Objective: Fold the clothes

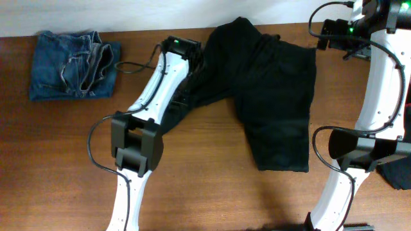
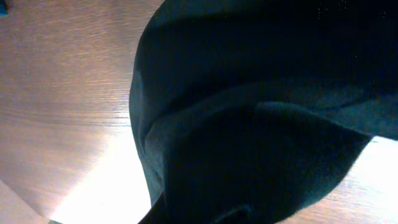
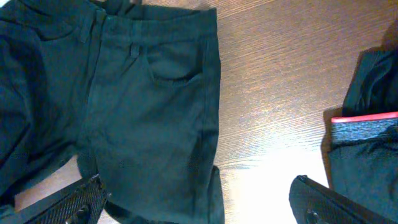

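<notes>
Black trousers [image 1: 276,96] lie spread over the middle of the table, one leg reaching toward the front and the other bunched to the left. My left gripper [image 1: 191,52] sits at that bunched leg. In the left wrist view, lifted black fabric [image 2: 261,124] fills much of the frame and hides the fingers, which look shut on it. My right gripper [image 1: 323,35] hovers at the trousers' far right corner. In the right wrist view it stands open [image 3: 205,205] over the edge of the trousers [image 3: 143,106], with nothing between its fingers.
Blue jeans [image 1: 74,64] lie folded at the far left. A dark garment with a red band [image 3: 367,124] lies on the right, and shows at the table's right edge [image 1: 398,170] in the overhead view. Bare wooden table [image 1: 58,160] lies to the front left.
</notes>
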{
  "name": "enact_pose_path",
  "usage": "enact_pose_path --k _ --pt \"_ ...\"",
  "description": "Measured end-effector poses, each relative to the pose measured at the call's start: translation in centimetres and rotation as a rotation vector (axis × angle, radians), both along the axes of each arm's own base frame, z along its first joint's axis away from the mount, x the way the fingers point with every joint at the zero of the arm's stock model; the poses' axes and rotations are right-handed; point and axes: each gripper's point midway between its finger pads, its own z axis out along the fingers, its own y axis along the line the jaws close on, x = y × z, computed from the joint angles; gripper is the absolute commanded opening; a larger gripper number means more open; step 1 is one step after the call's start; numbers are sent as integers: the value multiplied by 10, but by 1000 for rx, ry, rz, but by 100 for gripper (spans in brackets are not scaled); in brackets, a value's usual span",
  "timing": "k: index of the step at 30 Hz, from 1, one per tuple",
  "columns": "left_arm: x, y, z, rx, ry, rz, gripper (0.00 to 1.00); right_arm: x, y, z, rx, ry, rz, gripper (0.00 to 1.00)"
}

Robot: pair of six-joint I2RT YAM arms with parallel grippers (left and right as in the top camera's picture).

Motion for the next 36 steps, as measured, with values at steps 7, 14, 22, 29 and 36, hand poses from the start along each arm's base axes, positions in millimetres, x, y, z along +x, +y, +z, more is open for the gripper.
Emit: enact_pose_path --k 7,14,22,29,36 --pt "5 15 1 10 -4 31 12 1 4 0 23 -4 10 99" --pt "15 62 2 35 -13 133 33 2 22 -4 113 -2 63 99" --pt "23 83 10 76 -51 156 94 16 42 -69 195 110 109 99" --pt "24 82 57 17 -164 173 53 30 96 -126 211 155 224 99" --pt "15 48 68 -199 -146 196 1 42 115 -162 211 132 264 41"
